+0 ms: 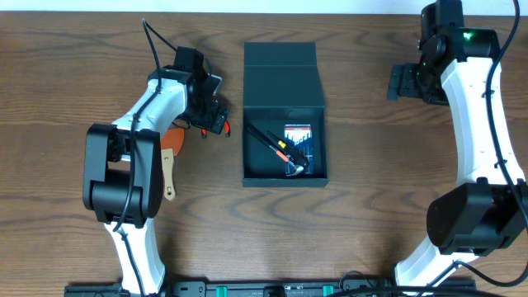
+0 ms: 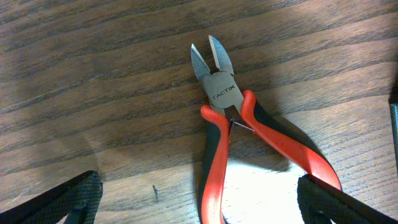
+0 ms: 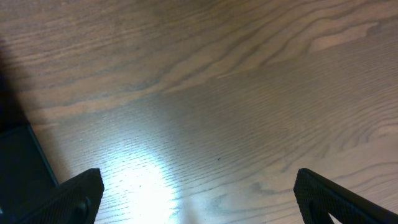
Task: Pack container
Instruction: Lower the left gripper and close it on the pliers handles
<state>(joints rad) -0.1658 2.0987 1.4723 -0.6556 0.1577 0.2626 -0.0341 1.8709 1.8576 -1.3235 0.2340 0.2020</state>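
Observation:
The container (image 1: 285,177), a dark teal box, stands mid-table with its flap lid (image 1: 280,73) folded open at the far side. Inside it lie a blue-cased screwdriver set (image 1: 299,137), a black and orange tool (image 1: 268,140) and a metal tool (image 1: 295,169). My left gripper (image 1: 214,114) is open just left of the box, low over red-handled cutters (image 2: 221,93). Their handles lie between its fingers (image 2: 65,199), untouched. My right gripper (image 1: 398,82) is open to the right of the lid, over bare wood, with nothing between its fingers (image 3: 339,199).
A wooden-handled tool with an orange part (image 1: 169,161) lies on the table partly under my left arm. The container's dark wall (image 3: 18,165) shows at the left edge of the right wrist view.

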